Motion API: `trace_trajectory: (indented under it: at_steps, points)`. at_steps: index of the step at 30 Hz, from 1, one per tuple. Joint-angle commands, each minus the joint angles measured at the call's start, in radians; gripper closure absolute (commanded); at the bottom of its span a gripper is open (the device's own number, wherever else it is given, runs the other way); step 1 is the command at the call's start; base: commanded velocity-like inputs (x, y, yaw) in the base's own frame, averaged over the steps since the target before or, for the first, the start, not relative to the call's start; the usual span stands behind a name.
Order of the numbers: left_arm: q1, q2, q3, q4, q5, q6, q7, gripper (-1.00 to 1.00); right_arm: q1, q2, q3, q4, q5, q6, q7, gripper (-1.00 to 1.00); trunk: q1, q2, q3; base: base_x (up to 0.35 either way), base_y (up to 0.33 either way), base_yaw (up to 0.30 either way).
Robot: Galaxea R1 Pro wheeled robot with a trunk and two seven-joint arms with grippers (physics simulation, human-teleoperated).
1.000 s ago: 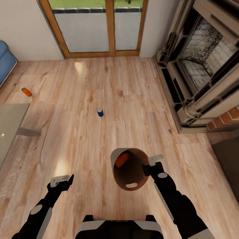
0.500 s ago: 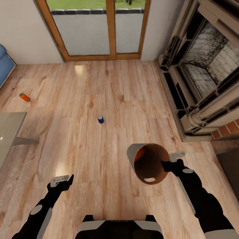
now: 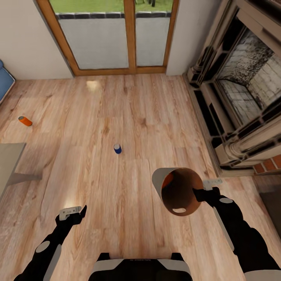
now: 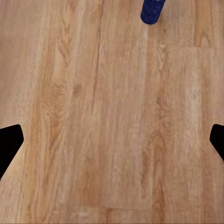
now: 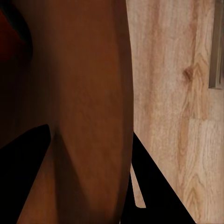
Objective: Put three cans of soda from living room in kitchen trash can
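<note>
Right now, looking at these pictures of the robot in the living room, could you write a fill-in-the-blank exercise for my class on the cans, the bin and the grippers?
1. The right gripper grips the rim of the pale grey, copper-lined round bin, and the can inside it is ____ in colour.
2. The dark blue soda can stands upright on the ____ floor.
3. The orange soda can on the floor lies on its ____.
4. The left gripper holds ____.

Missing words: orange; wood-plank; side; nothing
</note>
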Motion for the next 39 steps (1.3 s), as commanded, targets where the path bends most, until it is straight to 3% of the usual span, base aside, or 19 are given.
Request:
trace_trajectory:
  at_steps: [1, 31, 33, 36, 39]
  points:
    - [0.0, 0.0, 0.0, 0.002, 0.0, 0.0, 0.0, -1.0, 0.0, 0.001, 0.002, -0.001, -0.01, 0.0, 0.0, 1.0, 0.0, 0.0, 0.0, 0.325, 0.0, 0.0]
    - [-0.001, 0.0, -0.002, 0.02, -0.001, 0.0, 0.001, -1.0, 0.0, 0.009, 0.01, 0.0, -0.009, -0.003, -0.005, 1.0, 0.0, 0.0, 0.0, 0.327, 0.0, 0.0]
    - [-0.001, -0.001, -0.016, 0.021, -0.001, 0.001, 0.002, -1.0, 0.0, 0.009, 0.01, 0.0, -0.009, -0.003, -0.005, 1.0, 0.0, 0.0, 0.0, 0.327, 0.0, 0.0]
    - [-0.001, 0.0, -0.088, 0.019, -0.001, 0.006, 0.009, -1.0, 0.0, 0.009, 0.01, 0.001, -0.009, -0.003, -0.006, 1.0, 0.0, 0.0, 0.0, 0.328, 0.0, 0.0]
    - [-0.001, 0.0, -0.121, 0.016, -0.001, 0.036, 0.013, -1.0, 0.0, 0.009, 0.01, 0.001, -0.009, -0.003, -0.006, 1.0, 0.0, 0.0, 0.0, 0.327, 0.0, 0.0]
